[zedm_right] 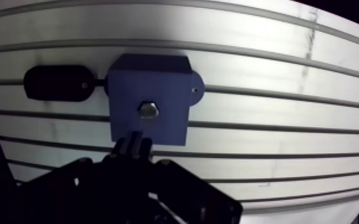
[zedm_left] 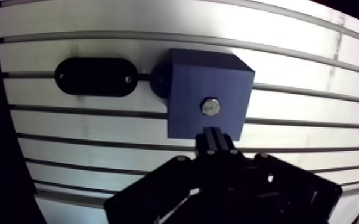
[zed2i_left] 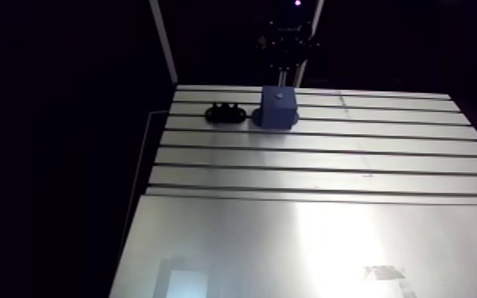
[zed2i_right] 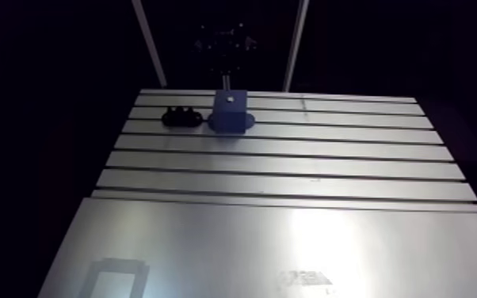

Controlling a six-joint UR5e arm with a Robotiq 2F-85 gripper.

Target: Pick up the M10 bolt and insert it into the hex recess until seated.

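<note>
Silver hex-headed bolt (zedm_left: pixel 210 107) seated in blue block (zedm_left: pixel 188 77), hand (zedm_left: pixel 216 134) clenched, empty.

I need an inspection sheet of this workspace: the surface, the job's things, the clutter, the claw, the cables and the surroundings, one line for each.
Surface: slotted aluminium table, bare metal with parallel grooves.
Job's things: blue block stands on the table; the bolt sits in its top face, with only the hex head showing.
Clutter: black oval piece lies beside the block.
Grippers: claw has its fingers together and holds nothing; it is over the block's near edge, beside the bolt.
Cables: nothing seen.
Surroundings: dark, with pale metal posts behind the table.
</note>
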